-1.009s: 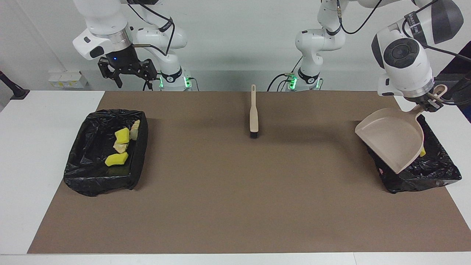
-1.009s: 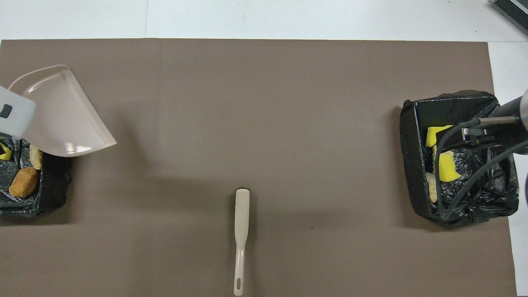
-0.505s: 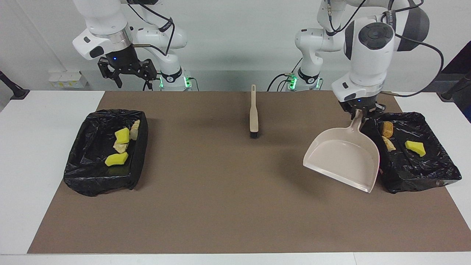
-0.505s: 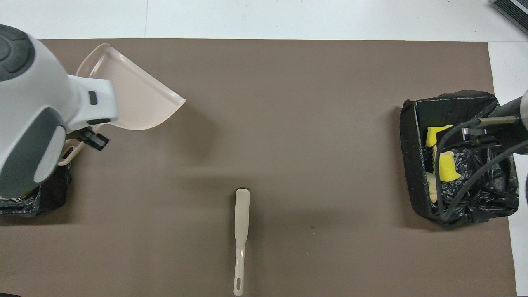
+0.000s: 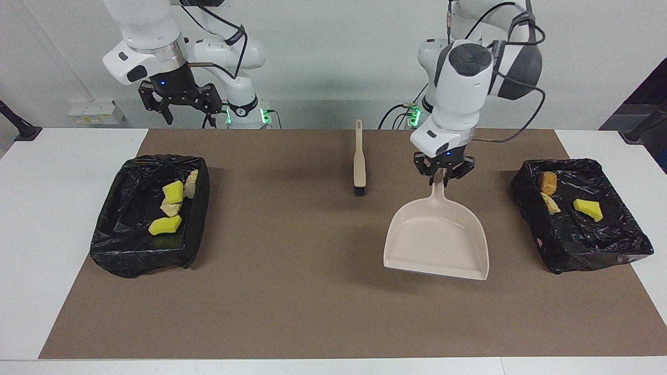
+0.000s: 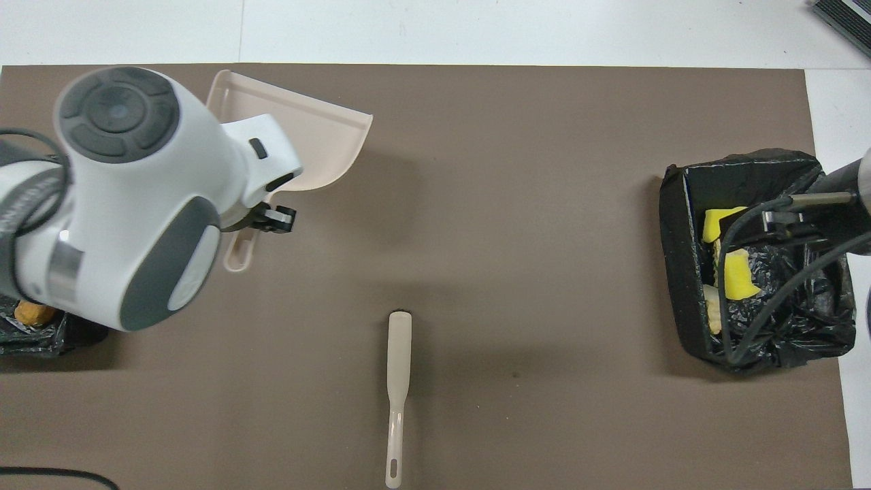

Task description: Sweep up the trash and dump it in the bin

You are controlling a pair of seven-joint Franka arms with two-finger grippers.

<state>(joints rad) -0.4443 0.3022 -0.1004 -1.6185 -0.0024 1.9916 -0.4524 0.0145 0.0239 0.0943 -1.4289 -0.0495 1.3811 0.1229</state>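
At centre right of the facing view, my left gripper (image 5: 444, 174) is clamped on the handle of the beige dustpan (image 5: 437, 244), over the brown mat (image 5: 292, 291). My right gripper (image 5: 180, 100) waits with fingers spread, upper left. The trash (image 5: 165, 224) lies in two black-lined bins (image 5: 140, 255) at either edge; the brush (image 5: 359, 165) lies at upper centre.

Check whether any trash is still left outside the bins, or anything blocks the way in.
Nothing visible blocks it: the trash already lies in the two black bins, none on the mat. The left claw holds the empty dustpan over the mat.
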